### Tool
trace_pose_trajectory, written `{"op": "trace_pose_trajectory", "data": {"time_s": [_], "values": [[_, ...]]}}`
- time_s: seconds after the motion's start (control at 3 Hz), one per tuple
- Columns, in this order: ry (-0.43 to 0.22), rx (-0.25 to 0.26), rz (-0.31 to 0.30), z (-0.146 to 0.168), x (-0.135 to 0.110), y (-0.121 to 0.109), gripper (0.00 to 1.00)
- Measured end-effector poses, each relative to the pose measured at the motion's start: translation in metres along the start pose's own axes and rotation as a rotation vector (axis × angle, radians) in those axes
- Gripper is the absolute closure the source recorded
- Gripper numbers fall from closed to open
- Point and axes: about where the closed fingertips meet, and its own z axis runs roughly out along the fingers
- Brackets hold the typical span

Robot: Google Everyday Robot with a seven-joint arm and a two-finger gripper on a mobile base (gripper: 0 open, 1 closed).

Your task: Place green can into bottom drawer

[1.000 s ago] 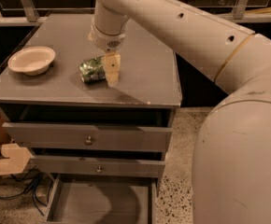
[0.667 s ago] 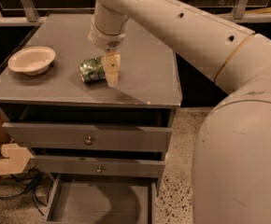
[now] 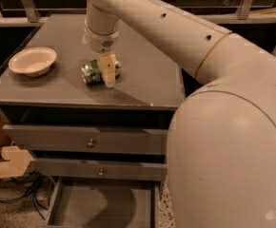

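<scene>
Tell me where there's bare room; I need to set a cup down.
Bare: the cabinet top right of the green can, its front edge nearer than the cream bowl, and the bottom drawer floor. Crowded at the can, where the gripper sits.

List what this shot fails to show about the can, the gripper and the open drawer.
- Green can: camera view; its right part is covered by the gripper, which is down at it on the cabinet top. Whether it is gripped cannot be told.
- Bottom drawer: its front is cut off by the lower edge.
</scene>
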Motion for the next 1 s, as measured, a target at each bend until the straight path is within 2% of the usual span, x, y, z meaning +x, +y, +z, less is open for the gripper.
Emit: {"op": "trace_pose_trajectory", "data": {"time_s": [0.33, 1.0], "values": [[0.0, -0.003, -0.005, 0.0014, -0.001, -0.0014, 0.14], [0.0, -0.003, -0.005, 0.0015, -0.001, -0.0014, 0.62]]}}
